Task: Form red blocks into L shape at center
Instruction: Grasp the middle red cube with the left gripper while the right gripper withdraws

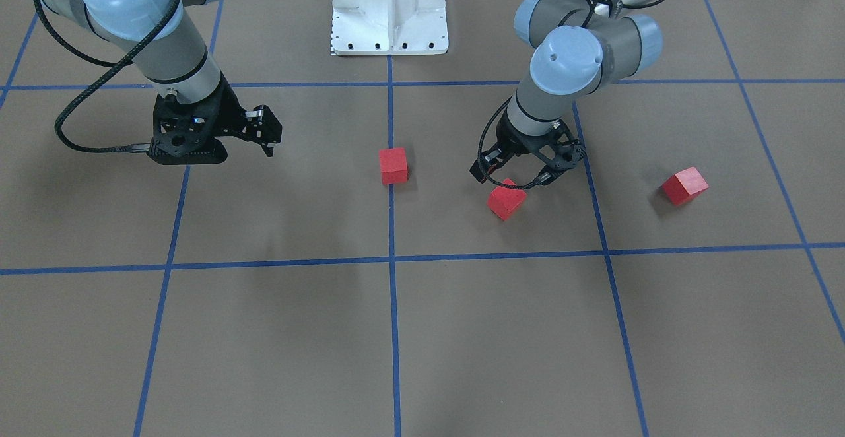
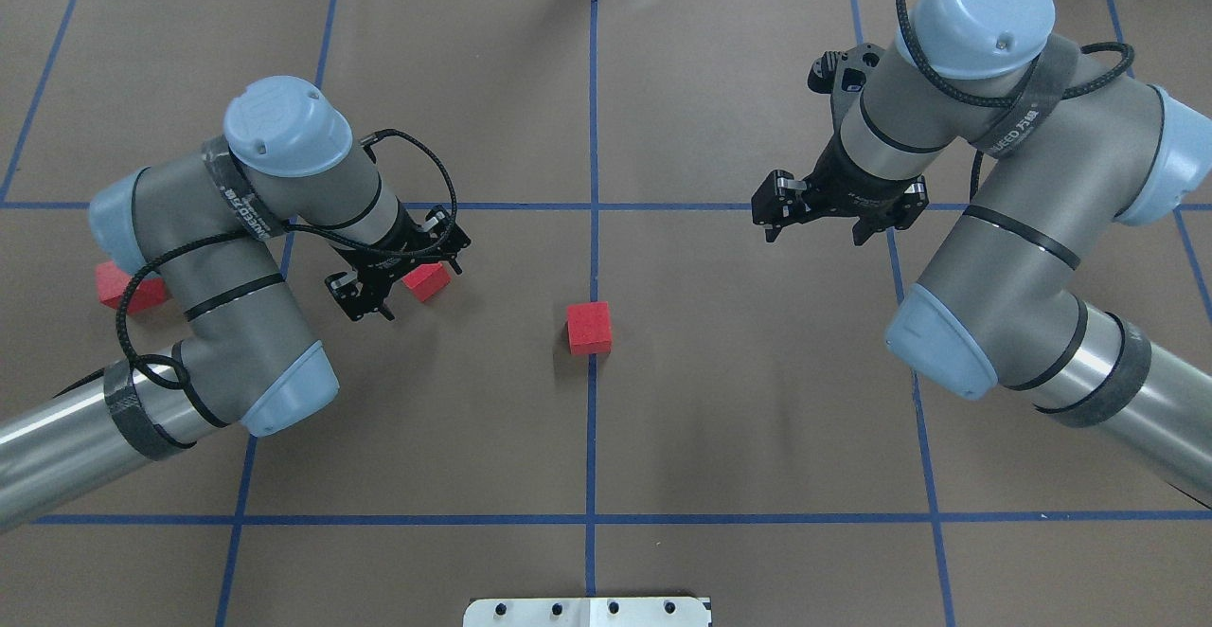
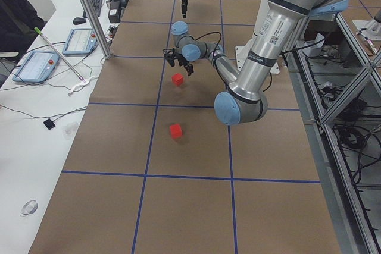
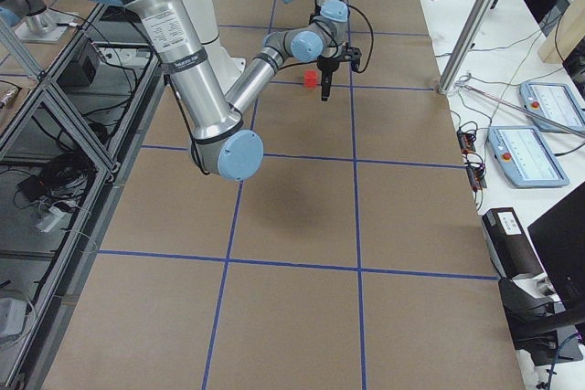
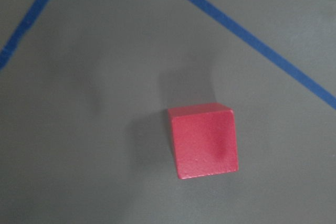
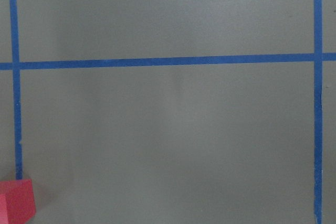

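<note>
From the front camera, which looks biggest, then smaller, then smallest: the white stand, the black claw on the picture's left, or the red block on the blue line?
1. white stand
2. right gripper, that black claw
3. red block on the blue line, clearly the smallest

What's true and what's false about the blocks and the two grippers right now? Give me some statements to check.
The center block sits on the middle tape line. True.
The three blocks touch in an L. False: they all lie apart.
The left gripper is open above a second block. True.
The right gripper holds a block. False: it is open and empty.
The third block lies farther out on the left arm's side. True.
</note>
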Robot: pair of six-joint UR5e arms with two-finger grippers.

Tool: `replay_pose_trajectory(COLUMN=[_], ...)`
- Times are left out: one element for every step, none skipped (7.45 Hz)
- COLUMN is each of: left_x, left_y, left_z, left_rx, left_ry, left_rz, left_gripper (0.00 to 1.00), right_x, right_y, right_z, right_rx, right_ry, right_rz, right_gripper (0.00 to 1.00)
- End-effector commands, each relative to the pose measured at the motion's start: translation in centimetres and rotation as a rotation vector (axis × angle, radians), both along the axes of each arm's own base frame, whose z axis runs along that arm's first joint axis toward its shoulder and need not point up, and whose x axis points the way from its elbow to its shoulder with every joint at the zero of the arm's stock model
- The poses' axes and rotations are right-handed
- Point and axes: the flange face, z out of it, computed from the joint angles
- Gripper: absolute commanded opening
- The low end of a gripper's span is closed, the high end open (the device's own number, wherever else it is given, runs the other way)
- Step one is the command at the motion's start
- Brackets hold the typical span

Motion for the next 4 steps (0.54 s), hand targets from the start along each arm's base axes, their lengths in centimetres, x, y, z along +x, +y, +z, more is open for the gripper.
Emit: replay_pose_trajectory(left_x=[1.0, 1.1, 1.3, 1.5], left_y=[-0.8, -0.9, -1.0, -1.3], left_z=[1.0, 1.2, 1.6, 2.1], left_rx=[-0.004, 0.001, -0.003, 0.003], left_ry=[-0.03, -0.036, -0.042, -0.045], left_rz=[-0.011, -0.014, -0.014, -0.02], left_gripper=[0.99, 0.98, 0.98, 0.97], right_x=[0.0, 0.0, 0.0, 0.0], right_y=[0.0, 0.0, 0.1, 0.1], right_z=[-0.1, 0.0, -0.1, -0.1], right_rx=[0.005, 0.004, 0.005, 0.005], right_ry=[-0.004, -0.003, -0.005, -0.005], right_rz=[0.0, 0.0, 0.001, 0.001], right_gripper=[1.0, 1.0, 1.0, 1.0])
